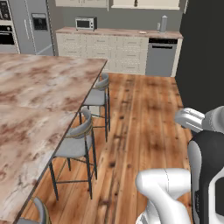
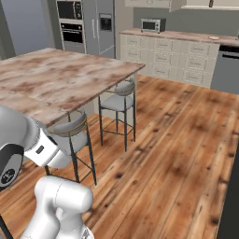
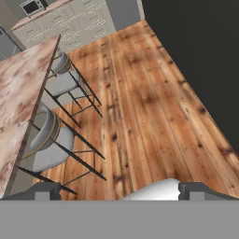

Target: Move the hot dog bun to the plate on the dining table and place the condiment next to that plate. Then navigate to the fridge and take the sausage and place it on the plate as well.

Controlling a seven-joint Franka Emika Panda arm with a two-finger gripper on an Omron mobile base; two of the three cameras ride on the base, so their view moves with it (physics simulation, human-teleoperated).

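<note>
Wood floor ahead, stools [image 1: 76, 140] along the worktop [image 1: 35, 96] edge on my left; hand [image 3: 114, 191] wide open, empty. Fridge [image 2: 103, 28] stands beyond the worktop's far corner; I'd guess sausage is inside, unseen.

Kitchen: microwave [image 1: 85, 23], fridge [image 1: 33, 26], counter [image 1: 118, 33]

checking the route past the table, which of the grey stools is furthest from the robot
The stool by the dining table's far corner, toward the cream cabinets. The other stool stands closer to the robot along the same table edge.
</note>
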